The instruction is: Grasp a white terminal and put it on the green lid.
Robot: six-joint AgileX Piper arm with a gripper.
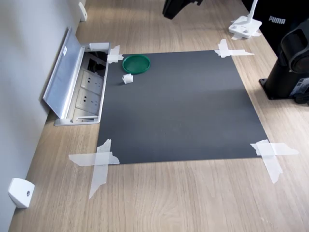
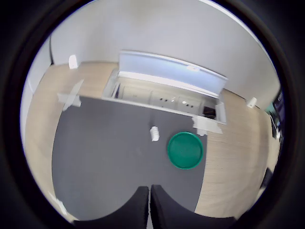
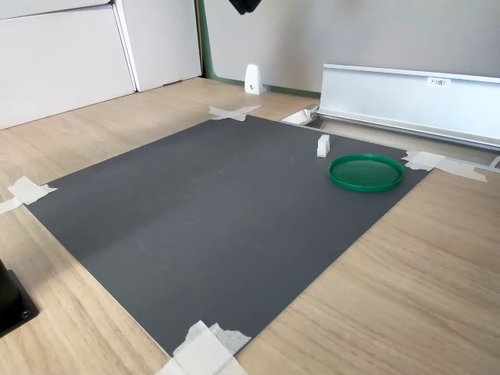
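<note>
Dark-green plastic, round and flat with a raised rim: the green lid lies on the black mat near the mat's corner beside the socket box, and nothing rests in it. The white terminal stands on the mat just beside the lid, apart from it, on the side toward the first exterior view's left and front; in the second exterior view the terminal sits to the left of the lid.

The claw shows in the wrist view as two dark fingers pressed nearly together with only a thin slit between them, holding nothing and touching nothing. It hangs well apart from both terminal and lid, high over the mat.

The mat is fixed to the wooden surface by white tape strips at its corners. A recessed socket box with its metal flap raised lies along the wall, close to the lid. A white rounded block sits at the wall's foot. Nothing lies on the open mat between claw and terminal.
</note>
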